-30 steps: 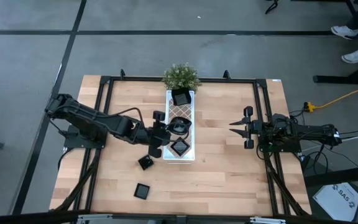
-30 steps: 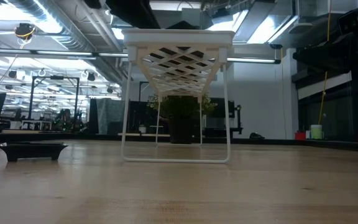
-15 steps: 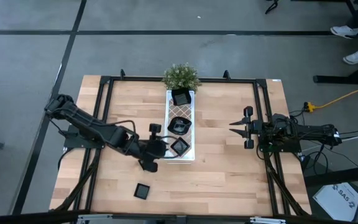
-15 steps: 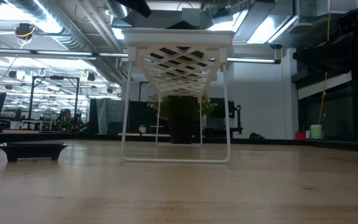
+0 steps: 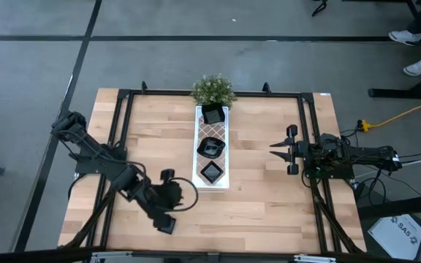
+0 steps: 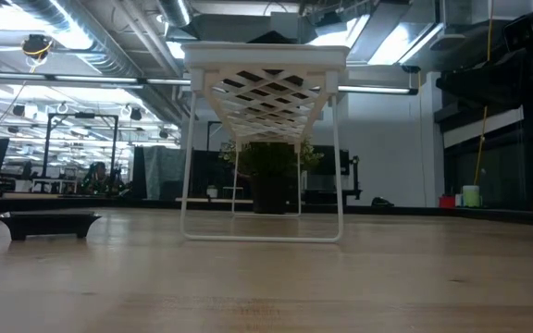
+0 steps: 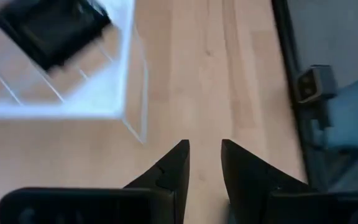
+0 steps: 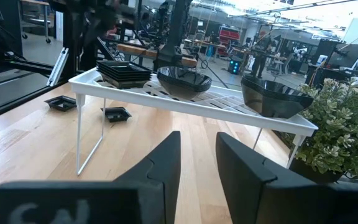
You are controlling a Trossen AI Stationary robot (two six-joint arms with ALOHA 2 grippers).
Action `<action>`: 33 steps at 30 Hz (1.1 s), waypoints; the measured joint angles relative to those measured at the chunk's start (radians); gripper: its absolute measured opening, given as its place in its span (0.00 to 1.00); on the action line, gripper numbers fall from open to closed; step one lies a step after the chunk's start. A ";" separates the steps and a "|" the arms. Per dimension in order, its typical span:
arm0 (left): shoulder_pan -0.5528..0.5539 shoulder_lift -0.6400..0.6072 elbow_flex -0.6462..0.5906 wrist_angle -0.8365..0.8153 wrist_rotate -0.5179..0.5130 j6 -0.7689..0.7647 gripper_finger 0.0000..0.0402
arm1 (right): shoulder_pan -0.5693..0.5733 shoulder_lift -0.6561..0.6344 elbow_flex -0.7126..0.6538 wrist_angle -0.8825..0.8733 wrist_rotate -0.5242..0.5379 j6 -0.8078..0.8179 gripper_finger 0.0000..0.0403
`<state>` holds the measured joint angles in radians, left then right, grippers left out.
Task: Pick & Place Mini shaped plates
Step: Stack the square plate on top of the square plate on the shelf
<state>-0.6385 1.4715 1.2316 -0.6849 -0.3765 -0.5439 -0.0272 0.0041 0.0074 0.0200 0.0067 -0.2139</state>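
Workshop floor, grey concrete. A wooden table (image 5: 269, 197) is seen from above, w/ a white lattice tray (image 5: 212, 130) set on legs down the middle and a small potted plant (image 5: 213, 89) at its far end.

Progress: partly done, by the look of it. Three spots on the tray are filled w/ mini shaped plates:
- a deep dish at the plant end (image 5: 212, 114)
- a rounded one mid-tray (image 5: 211, 147)
- a flat square stack at the near end (image 5: 211, 172)

Two loose plates are seen on the wood in the right wrist view, one farther out (image 8: 61, 103) and one nearer the tray (image 8: 115, 113), so at least those are left to be moved. In the high view that area is covered by the left arm, so an exact count can't be given.

The left gripper (image 7: 204, 146) is held well up over the near-left part of the table, beside the tray's near corner. Its jaws are parted a little, w/ nothing between them, so no plate is carried.

The right gripper (image 5: 280, 150) is parked to the right of the tray, well apart from it, jaws parted and empty too.
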 joint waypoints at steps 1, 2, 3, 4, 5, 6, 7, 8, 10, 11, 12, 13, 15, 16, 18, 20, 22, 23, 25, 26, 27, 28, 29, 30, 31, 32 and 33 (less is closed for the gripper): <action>-0.011 0.000 0.000 -0.007 0.009 -0.050 0.21 | 0.000 0.000 0.000 0.000 0.000 0.000 0.25; -0.018 0.003 0.000 -0.012 0.019 -0.102 0.21 | 0.000 0.000 0.000 0.000 0.000 0.000 0.25; -0.024 0.006 0.000 -0.015 0.032 -0.152 0.21 | 0.000 0.000 0.000 0.000 0.000 0.000 0.25; -0.029 0.009 0.000 -0.023 0.047 -0.199 0.21 | 0.000 0.000 0.000 0.000 0.000 0.000 0.25; -0.030 0.015 0.000 -0.031 0.067 -0.247 0.21 | 0.000 0.000 0.000 0.000 0.000 0.000 0.25; -0.030 0.021 0.000 -0.039 0.089 -0.294 0.21 | 0.000 0.000 0.000 0.000 0.000 0.000 0.25; -0.030 0.029 0.000 -0.051 0.110 -0.335 0.21 | 0.000 0.000 0.000 0.000 0.000 0.000 0.25; -0.029 0.038 0.000 -0.060 0.134 -0.374 0.21 | 0.000 0.000 0.000 0.000 0.000 0.000 0.25; -0.027 0.059 0.000 -0.078 0.172 -0.437 0.21 | 0.000 0.000 0.000 0.000 0.000 0.000 0.25; -0.025 0.072 0.000 -0.087 0.188 -0.465 0.21 | 0.000 0.000 0.000 0.000 0.000 0.000 0.25; -0.023 0.084 0.000 -0.098 0.199 -0.487 0.21 | 0.000 0.000 0.000 0.000 0.000 0.000 0.25; -0.020 0.097 0.000 -0.107 0.206 -0.508 0.21 | 0.000 0.000 0.000 0.000 0.000 0.000 0.25; -0.012 0.124 0.000 -0.129 0.206 -0.545 0.21 | 0.000 0.000 0.000 0.000 0.000 0.000 0.25; -0.008 0.140 0.000 -0.143 0.205 -0.557 0.21 | 0.000 0.000 0.000 0.000 0.000 0.000 0.25; 0.003 0.169 0.000 -0.173 0.204 -0.575 0.21 | 0.000 0.000 0.000 0.000 0.000 0.000 0.25; 0.016 0.197 0.000 -0.202 0.201 -0.581 0.21 | 0.000 0.000 0.000 0.000 0.000 0.000 0.25; 0.029 0.227 0.000 -0.238 0.184 -0.594 0.21 | 0.000 0.000 0.000 0.000 0.000 0.000 0.25; 0.035 0.238 0.000 -0.254 0.172 -0.600 0.21 | 0.000 0.000 0.000 0.000 0.000 0.000 0.25; 0.044 0.252 0.000 -0.283 0.138 -0.620 0.21 | 0.000 0.000 0.000 0.000 0.000 0.000 0.25; 0.049 0.262 0.000 -0.288 0.122 -0.628 0.21 | 0.000 0.000 0.000 0.000 0.000 0.000 0.25; 0.054 0.272 0.000 -0.288 0.108 -0.630 0.21 | 0.000 0.000 0.000 0.000 0.000 0.000 0.25; 0.057 0.282 0.000 -0.289 0.099 -0.630 0.21 | 0.000 0.000 0.000 0.000 0.000 0.000 0.25; 0.061 0.288 0.000 -0.286 0.092 -0.629 0.21 | 0.000 0.000 0.000 0.000 0.000 0.000 0.25; 0.063 0.293 0.000 -0.282 0.087 -0.625 0.21 | 0.000 0.000 0.000 0.000 0.000 0.000 0.25; 0.066 0.299 0.000 -0.280 0.086 -0.624 0.21 | 0.000 0.000 0.000 0.000 0.000 0.000 0.25; 0.066 0.305 0.000 -0.280 0.087 -0.624 0.21 | 0.000 0.000 0.000 0.000 0.000 0.000 0.25; 0.066 0.311 0.000 -0.280 0.088 -0.624 0.21 | 0.000 0.000 0.000 0.000 0.000 0.000 0.25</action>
<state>-0.5724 1.7827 1.2312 -0.9649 -0.2883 -1.1683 -0.0269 0.0040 0.0074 0.0200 0.0067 -0.2138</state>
